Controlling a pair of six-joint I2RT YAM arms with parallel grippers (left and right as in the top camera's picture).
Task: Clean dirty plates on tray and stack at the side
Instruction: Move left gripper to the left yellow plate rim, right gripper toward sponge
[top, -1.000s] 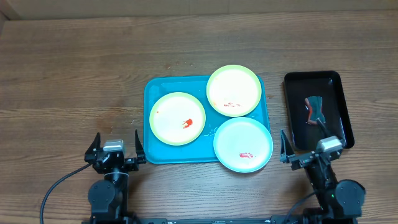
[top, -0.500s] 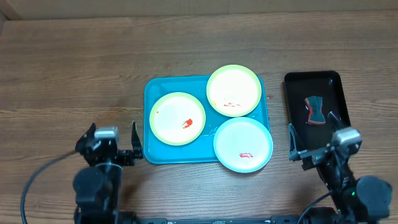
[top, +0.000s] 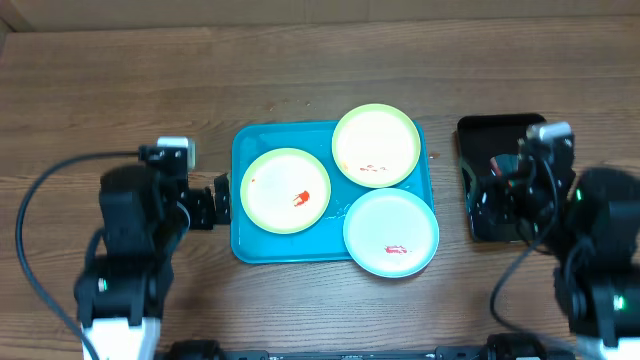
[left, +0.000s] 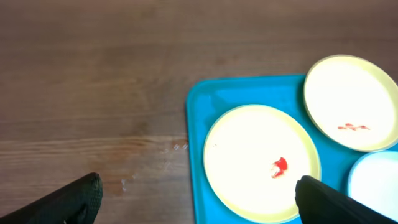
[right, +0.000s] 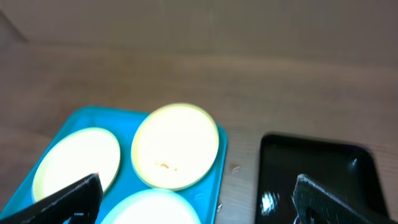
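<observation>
At the middle of the table (top: 120, 80) we had the tray (top: 265, 138), all three plates on it, none cleaned, none stacked. The near yellow-green plate (top: 286, 190) lay flat inside the tray's left half with a red smear (top: 303, 197) on its centre. The far yellow-green plate (top: 376, 146) rode up over the back rim, and the light-blue plate (top: 391, 232) hung out over the front right corner. Both of those carried sauce too, and they looked to be touching, or very nearly.

The left gripper (left: 198, 180) hovered just beside the tray's left edge, jaws spread wide, nothing in them. The right gripper (right: 198, 180) was wide and empty as well, up over the black tray (top: 490, 135), most of which the arm hid from above.

And here was where we worried. Two plates perched on the rim meant tilted, rocking targets: a finger pressing one edge could flip a plate or skid it off onto the wood. Nudge one and its neighbour would likely go with it. Smooth plastic and thin lips meant a shallow pinch could slip. The tray itself sat loose on the table, so a sideways push from the left could shove the whole lot. And any finger dragged through that sauce would carry it onward.
</observation>
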